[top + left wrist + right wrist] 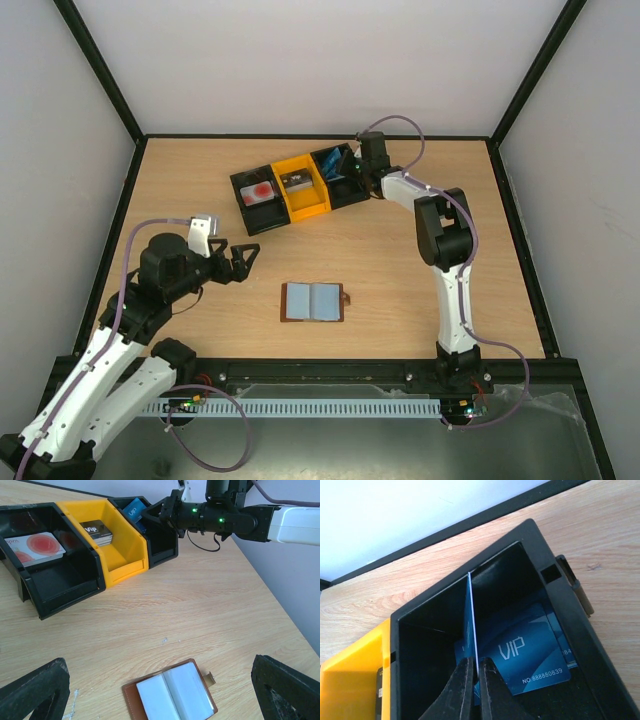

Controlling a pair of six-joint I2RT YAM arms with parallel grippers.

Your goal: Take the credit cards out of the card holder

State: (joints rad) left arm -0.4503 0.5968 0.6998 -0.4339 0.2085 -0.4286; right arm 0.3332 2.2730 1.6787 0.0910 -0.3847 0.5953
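We took the three-part tray [243,205] as our landmark. The right gripper [475,672] reached into the tray's right black compartment, its fingers [458,692] pinched tight on a thin card [470,625]. That card stood on edge and we saw it almost edge-on. Beneath it, on the floor of the same compartment, a blue VIP card [522,652] lay tilted.

In the tray's yellow middle compartment sat a dark card [96,531] with light lettering. In the tray's left black compartment rested the whitish card with a red round mark [37,545]. A second red mark showed on its corner.

The card holder [314,302] lay on the table [420,310] well on the near side of the tray, apart from it. It was spread open and flat, blue-grey pockets up, its little tab [211,678] at the right edge.

The left gripper [243,262] hovered near-left of the tray, jaws spread wide and grasping nothing.
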